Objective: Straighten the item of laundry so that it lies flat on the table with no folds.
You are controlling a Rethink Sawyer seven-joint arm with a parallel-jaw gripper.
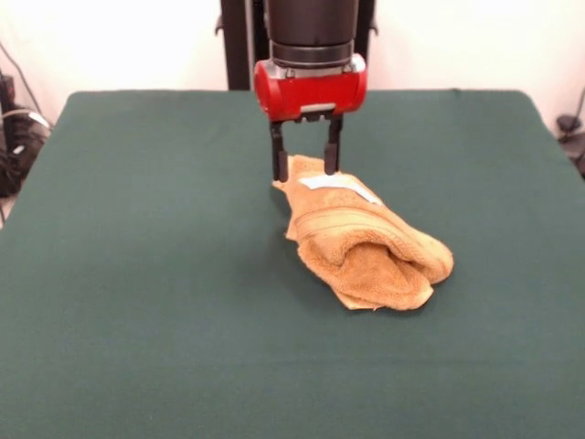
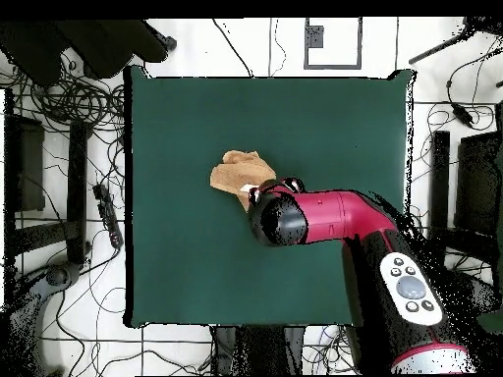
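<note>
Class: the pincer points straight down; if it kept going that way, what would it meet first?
Most likely the towel: the pincer is open astride its far, labelled corner, possibly already touching it. The table lies just beneath.

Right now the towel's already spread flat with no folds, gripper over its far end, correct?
Not flat. The front view shows the towel bunched and folded over itself on the table. The gripper is at its far end, as you said.

Even, soft light; faint shadows.
</note>
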